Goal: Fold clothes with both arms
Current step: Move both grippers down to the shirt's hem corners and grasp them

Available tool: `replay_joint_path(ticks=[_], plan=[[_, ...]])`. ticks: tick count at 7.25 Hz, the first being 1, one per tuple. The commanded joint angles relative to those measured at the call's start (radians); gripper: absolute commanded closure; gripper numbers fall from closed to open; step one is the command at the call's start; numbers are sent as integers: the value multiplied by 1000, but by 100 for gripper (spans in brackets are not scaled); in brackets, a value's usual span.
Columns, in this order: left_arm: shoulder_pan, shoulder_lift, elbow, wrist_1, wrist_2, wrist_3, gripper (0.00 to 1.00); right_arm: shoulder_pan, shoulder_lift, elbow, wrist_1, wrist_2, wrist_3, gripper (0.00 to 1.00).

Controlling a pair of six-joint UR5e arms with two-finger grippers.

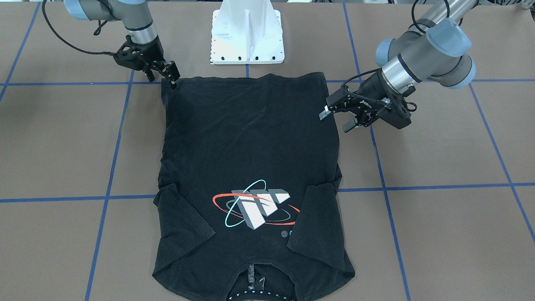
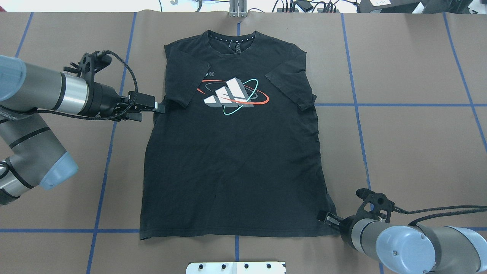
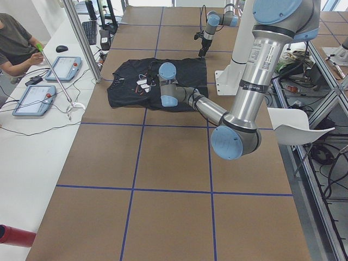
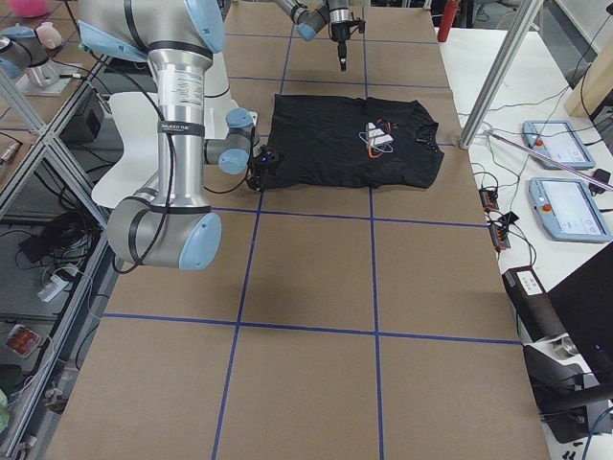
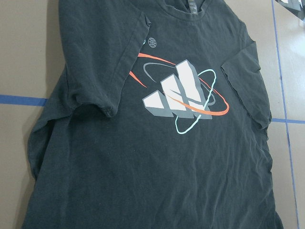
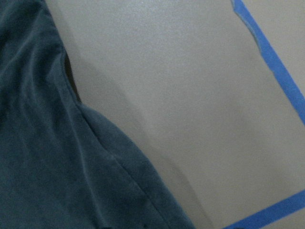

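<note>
A black T-shirt (image 2: 228, 160) lies flat, logo side up, on a brown table (image 2: 399, 152) marked with blue tape lines (image 2: 380, 104). It sits straight out from the white pedestal (image 1: 247, 37). Its hem is the edge nearest the pedestal, and its dotted collar (image 2: 232, 40) is the farthest. The grey-white logo (image 2: 232, 95), ringed in orange and teal, sits on the chest, on the half away from the pedestal. Both short sleeves are turned inward over the chest.

The right gripper (image 1: 161, 77) is low at the hem corner on the pedestal's right side. Its two fingers are apart and hold nothing. One fingertip is right at the cloth's corner, though whether it touches cannot be told.

The left gripper (image 1: 335, 120) hangs farther from the pedestal, on its left side. It is beside the shirt's side edge near the sleeve and points in toward the cloth. Its fingers are spread and empty, and its wrist camera looks down on the logo from above.
</note>
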Motion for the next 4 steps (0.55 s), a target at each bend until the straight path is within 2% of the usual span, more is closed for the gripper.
replay_joint_path(ticks=[1, 2, 4], plan=[[2, 34, -32, 0, 22, -2, 0, -2, -2, -5, 0, 0, 0, 34], [2, 40, -38, 0, 22, 0, 0, -4, -2, -5, 0, -2, 2, 48], [2, 41, -38, 0, 22, 0, 0, -4, -1, -2, 0, 0, 4, 100]])
